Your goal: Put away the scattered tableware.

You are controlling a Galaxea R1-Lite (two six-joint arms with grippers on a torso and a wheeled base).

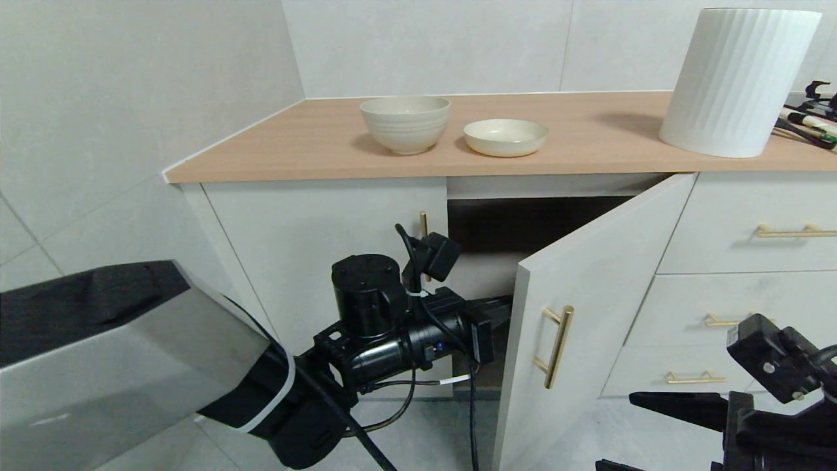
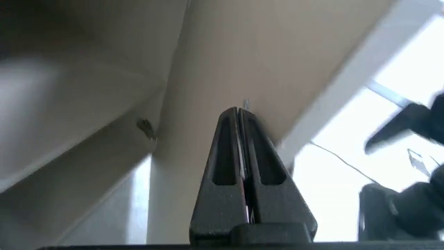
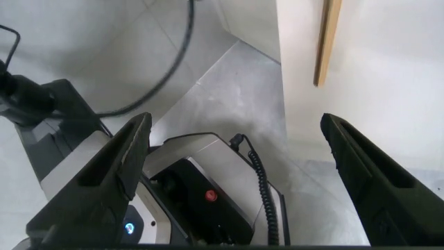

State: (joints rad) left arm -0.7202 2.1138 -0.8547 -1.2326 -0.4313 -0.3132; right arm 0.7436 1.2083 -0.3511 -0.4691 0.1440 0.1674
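the ribbed bowl (image 1: 405,123) and the shallow dish (image 1: 505,136) sit side by side, just apart, on the wooden countertop (image 1: 608,124), right above the open cupboard. below them the cupboard door (image 1: 588,281) stands swung out, its gold handle (image 1: 556,347) facing the room. the left gripper (image 2: 241,118) is at the dark opening beside that door, its jaws pressed together on nothing. the right gripper (image 3: 236,125) hangs low over the floor by the drawers, jaws spread wide. a tall white ribbed container (image 1: 739,82) stands at the counter's right end.
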